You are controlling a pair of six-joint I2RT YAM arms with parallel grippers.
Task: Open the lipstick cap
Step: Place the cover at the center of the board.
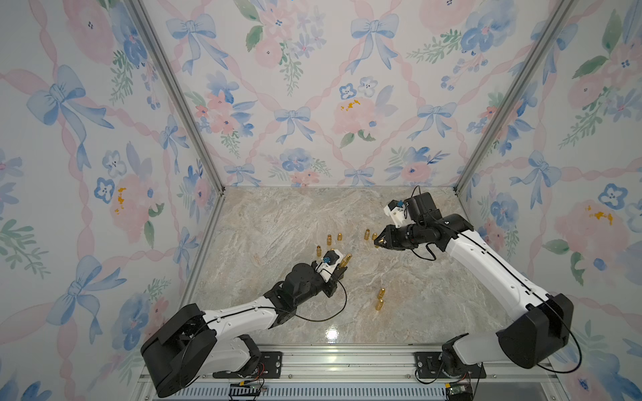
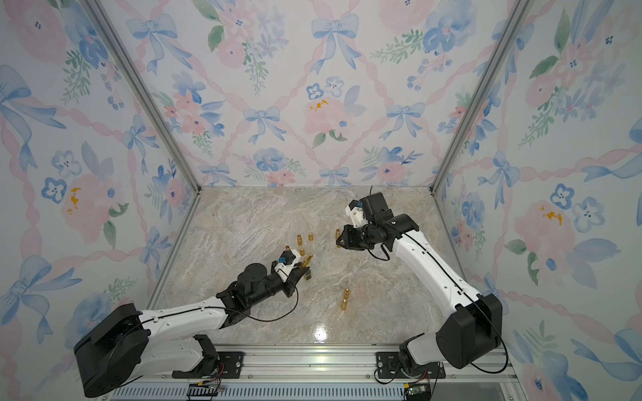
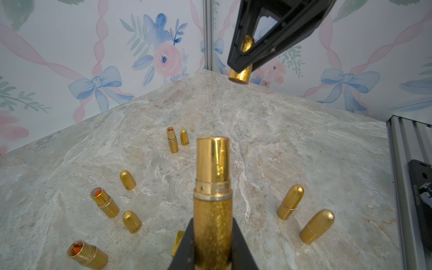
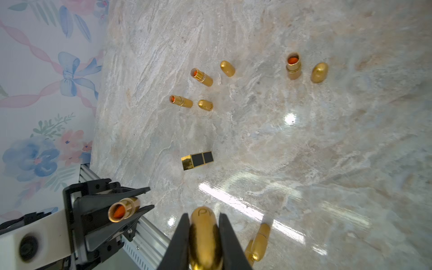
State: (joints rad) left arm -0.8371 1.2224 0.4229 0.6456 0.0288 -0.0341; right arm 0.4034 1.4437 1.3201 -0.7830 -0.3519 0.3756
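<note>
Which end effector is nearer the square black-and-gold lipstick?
Left. The left end effector, holding the lipstick base, is close beside the square lipstick; the right end effector, holding the cap, is well away.

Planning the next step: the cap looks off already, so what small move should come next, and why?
Probably lower the right gripper and stand its cap on the table. The left gripper holds the uncapped tube apart from it, and three opened tubes already stand with loose caps beside them.

Both top views overlook the whole table (image 1: 278, 225); wrist views look close.
</note>
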